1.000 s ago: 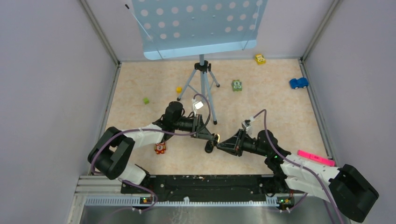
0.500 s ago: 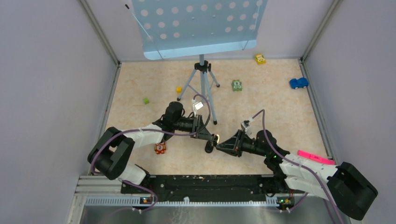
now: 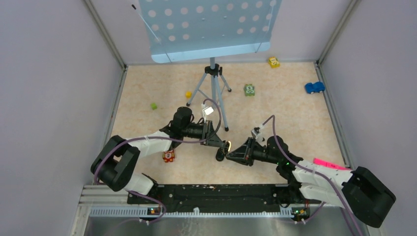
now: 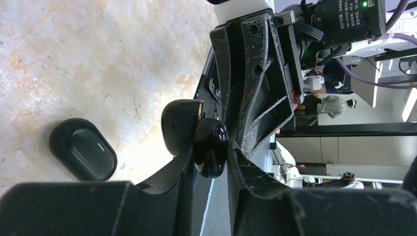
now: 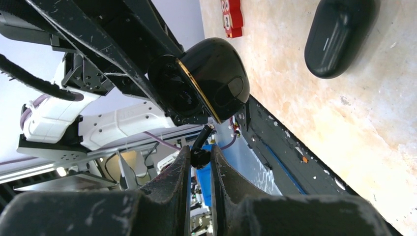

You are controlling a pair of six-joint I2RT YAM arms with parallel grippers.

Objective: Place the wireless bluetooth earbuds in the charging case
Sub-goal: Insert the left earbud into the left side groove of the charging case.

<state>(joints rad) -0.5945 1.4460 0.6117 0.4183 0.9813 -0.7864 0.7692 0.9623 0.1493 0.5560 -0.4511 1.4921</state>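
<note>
My left gripper (image 3: 225,146) is shut on the charging case (image 4: 210,150), a glossy black case whose gold-rimmed lid (image 4: 181,124) stands open, held well above the table. The case also shows in the right wrist view (image 5: 216,81), its opening turned toward my right gripper. My right gripper (image 3: 230,155) is shut on a tiny black earbud (image 5: 200,158) with a short stem, right next to the case. No second earbud shows. A matte black oval pebble (image 4: 82,149) with a small white mark lies on the table beside both grippers.
A tripod (image 3: 214,93) with a blue perforated board stands behind the grippers. A red numbered block (image 3: 168,156) lies by the left arm. Green (image 3: 154,105) and yellow (image 3: 188,94) blocks, a green toy (image 3: 250,90), a yellow car (image 3: 274,62), a blue car (image 3: 314,87) and a pink marker (image 3: 333,167) lie around.
My right gripper has crept a little left toward the case with the earbud in it. The left gripper and the case have stayed still.
</note>
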